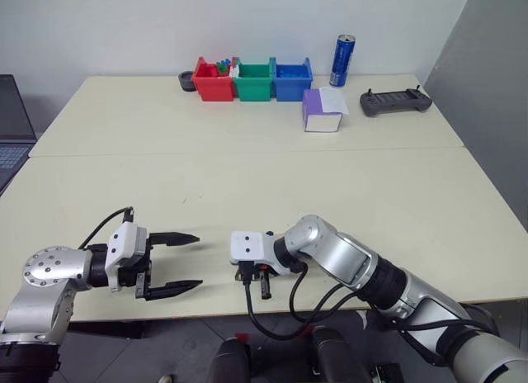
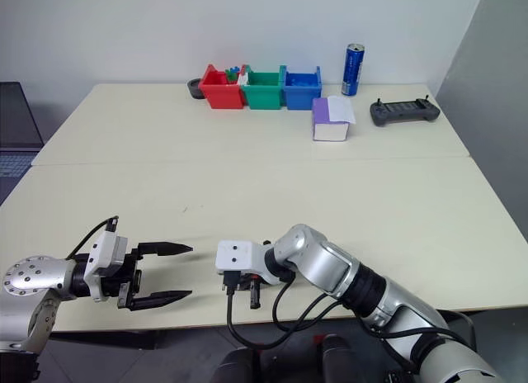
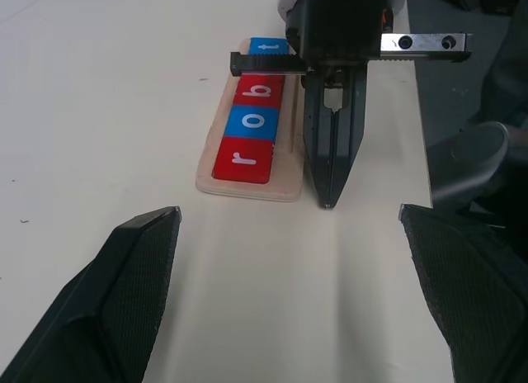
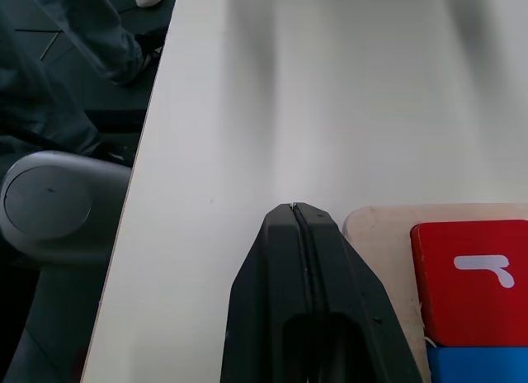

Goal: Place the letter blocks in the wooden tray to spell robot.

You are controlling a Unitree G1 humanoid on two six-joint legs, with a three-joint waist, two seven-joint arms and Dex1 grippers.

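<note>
On the near edge of the pale desk (image 1: 247, 168), the wooden tray (image 3: 216, 160) holds letter blocks (image 3: 252, 123) reading r, o, b, then a hidden spot, then t. The right pincer (image 3: 330, 181), its fingers pressed together and holding nothing, rests just beside the tray. The left pincer (image 1: 183, 263) waits wide apart nearby. The spelling looks nearly complete; next, likely nudging tiles straight.

Both eye views look down from the head over the table (image 1: 247, 160). Each wrist view sits low and close, sharing the tray (image 3: 216, 156) end.
</note>
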